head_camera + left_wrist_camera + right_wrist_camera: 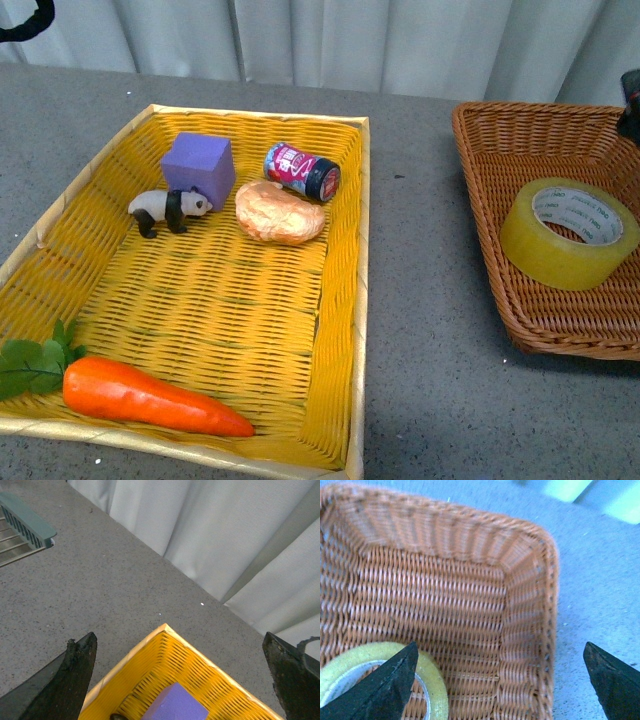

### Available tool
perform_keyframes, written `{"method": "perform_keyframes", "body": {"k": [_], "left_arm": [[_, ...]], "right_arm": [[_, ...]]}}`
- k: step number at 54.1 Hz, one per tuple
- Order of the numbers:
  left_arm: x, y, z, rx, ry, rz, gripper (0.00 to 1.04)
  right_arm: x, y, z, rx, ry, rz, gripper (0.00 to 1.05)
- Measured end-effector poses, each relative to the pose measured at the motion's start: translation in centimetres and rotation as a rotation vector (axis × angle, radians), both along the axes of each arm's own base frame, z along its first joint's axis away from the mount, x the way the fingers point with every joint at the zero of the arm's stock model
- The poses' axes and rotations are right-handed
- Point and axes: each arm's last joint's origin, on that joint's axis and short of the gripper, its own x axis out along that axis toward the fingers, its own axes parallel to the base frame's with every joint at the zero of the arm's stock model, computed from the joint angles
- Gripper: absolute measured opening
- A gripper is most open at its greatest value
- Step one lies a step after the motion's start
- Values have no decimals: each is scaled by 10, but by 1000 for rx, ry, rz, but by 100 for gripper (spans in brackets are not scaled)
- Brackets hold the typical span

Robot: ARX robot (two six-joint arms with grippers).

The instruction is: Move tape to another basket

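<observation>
Between the 2 containers, a strip of bare grey table [420,300]. Behind, a pale curtain [350,40].

In the yellow tray [220,300], along its far edge: a purple cube [198,165] with a toy panda [168,210] touching its front. Then a can [302,170] lying on its side, and a bread roll [280,212] just beside it. Along the tray's near edge, a carrot [150,397], with its green leaves [35,365] at the near-left corner.

In the brown basket [545,150] at the table's right edge: the tape [545,245], resting on the woven floor towards the near wall.

Left gripper [177,645] released, fingers spread wide, above the tray's far corner by the cube. Right gripper [500,650] likewise released, holding nothing, over the basket, with the tape partly hidden behind 1 finger.
</observation>
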Motion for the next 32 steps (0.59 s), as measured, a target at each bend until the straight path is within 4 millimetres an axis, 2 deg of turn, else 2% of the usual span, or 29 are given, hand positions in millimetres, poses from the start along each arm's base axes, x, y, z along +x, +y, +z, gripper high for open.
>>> {"method": "perform_keyframes", "body": {"k": [4, 8, 11, 15, 20, 25, 31, 32], "left_arm": [[-5, 9, 0, 15, -64, -157, 90], [-22, 15, -4, 120, -156, -403, 77], [-37, 20, -6, 208, -203, -487, 68], [-54, 26, -6, 274, -233, -520, 57], [-77, 35, -10, 331, -231, -529, 41], [-94, 43, -17, 351, -214, -531, 27], [-118, 52, -27, 361, -194, -529, 4], [-124, 54, -28, 363, -195, -530, 4]], "right_arm": [[-13, 0, 9, 39, -90, 4, 93], [-30, 4, 8, 132, -353, 27, 81], [-46, 7, 4, 157, -491, 24, 72], [-66, 12, 2, 172, -602, 30, 62], [-91, 17, 9, 184, -700, 39, 46], [-109, 20, 11, 190, -721, 34, 31], [-136, 25, 0, 193, -709, 35, 8], [-141, 26, -3, 193, -707, 33, 3]]}}
